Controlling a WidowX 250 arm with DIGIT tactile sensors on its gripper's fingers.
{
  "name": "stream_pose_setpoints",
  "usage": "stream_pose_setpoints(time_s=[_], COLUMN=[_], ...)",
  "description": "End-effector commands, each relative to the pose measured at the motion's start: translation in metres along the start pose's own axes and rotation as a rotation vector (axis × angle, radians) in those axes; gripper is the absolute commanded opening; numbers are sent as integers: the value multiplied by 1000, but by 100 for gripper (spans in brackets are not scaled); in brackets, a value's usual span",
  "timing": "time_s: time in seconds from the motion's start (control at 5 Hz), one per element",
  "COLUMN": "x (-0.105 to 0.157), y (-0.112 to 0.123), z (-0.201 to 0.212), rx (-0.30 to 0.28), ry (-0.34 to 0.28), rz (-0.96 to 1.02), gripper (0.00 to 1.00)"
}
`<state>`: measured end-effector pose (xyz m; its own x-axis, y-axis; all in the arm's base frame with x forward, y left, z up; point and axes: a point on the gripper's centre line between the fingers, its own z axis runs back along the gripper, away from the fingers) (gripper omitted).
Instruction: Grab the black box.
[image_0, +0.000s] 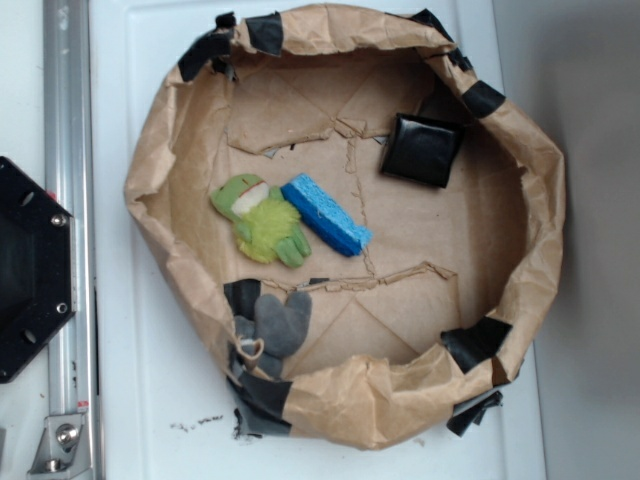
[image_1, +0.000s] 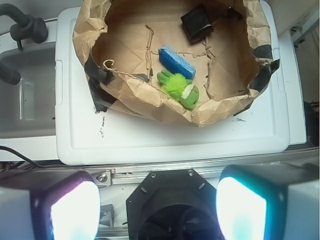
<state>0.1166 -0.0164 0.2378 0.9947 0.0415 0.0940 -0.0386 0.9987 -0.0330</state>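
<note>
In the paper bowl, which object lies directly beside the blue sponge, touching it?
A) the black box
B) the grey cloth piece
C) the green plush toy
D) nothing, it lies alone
C: in the exterior view the green plush toy lies against the blue sponge, while the black box and the grey cloth piece lie apart from it.

Exterior view: overhead, looking straight down, close on paper bin (image_0: 345, 400). Wrist view: high, set back behind hand (image_1: 158, 210), tilted down across white tabletop (image_1: 165, 140). Both share bin interior, seen from different directions.
</note>
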Motion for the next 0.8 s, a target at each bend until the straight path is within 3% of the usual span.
stream_pose_setpoints(time_s=[0.0,0.2,0.4,0.6], x=[0,45,72,99], y=[0,13,13,10], z=[0,-16,-23,-31], rx=[0,157,199,88], ry=[0,-119,-186,-339], rz=[0,239,236,280], gripper=[100,100,100,100])
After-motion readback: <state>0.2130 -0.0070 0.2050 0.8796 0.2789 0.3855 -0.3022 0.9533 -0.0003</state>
